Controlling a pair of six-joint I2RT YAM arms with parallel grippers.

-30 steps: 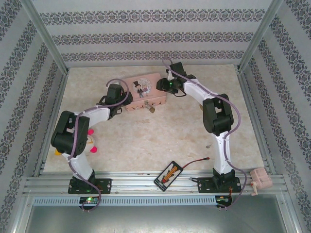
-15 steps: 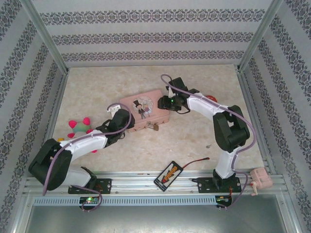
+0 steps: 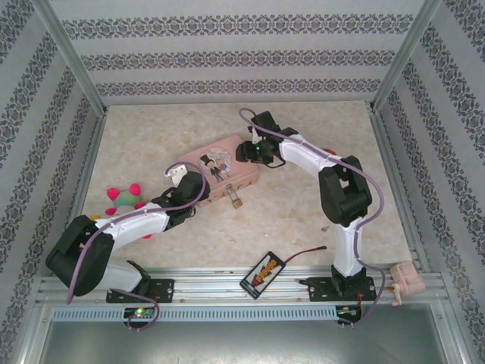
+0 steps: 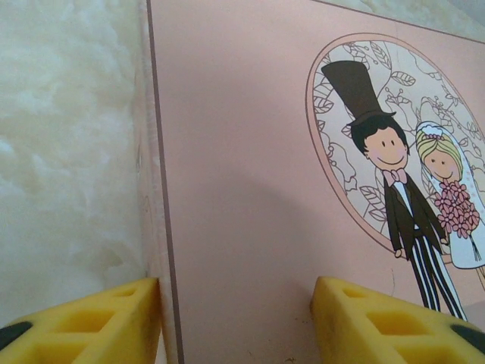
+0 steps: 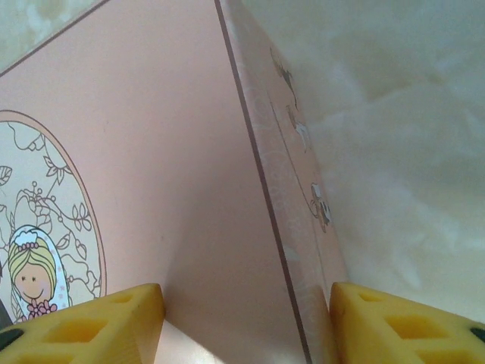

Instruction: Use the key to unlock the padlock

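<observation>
**A:** Padlock first: where does it sit?

**B:** The padlock (image 3: 234, 199) lies against the side of the pink tin (image 3: 216, 168) that faces the desk's near edge. It seems to hang from the tin's clasp and rest out on the desk (image 3: 303, 224). The tin itself lies about mid-desk, a little toward the far edge and skewed to it.

**A:** And the key?

**B:** I cannot pick it out. It is too small to tell whether it is in the lock or lying somewhere else.

**A:** Then why are both arms at the tin and not at the lock?

**B:** My guess is that they bracket the tin to steady or turn it, so the lock faces a workable way. The left hand (image 4: 235, 318) is at the tin's left end with its fingers (image 4: 106, 322) spread. One is over the lid and the other hangs just past the side wall, so it grips nothing. The right hand (image 5: 246, 318) does the same at the right end: it gapes across the lid's edge and holds nothing.

**A:** So the unlocking itself?

**B:** It looks not yet begun, since neither hand has the lock or a key.

**A:** Anything in the way?

**B:** No. A plush toy (image 3: 121, 199) lies near the left edge and a dark packet (image 3: 263, 274) at the near edge, both well apart from the lock.
</observation>
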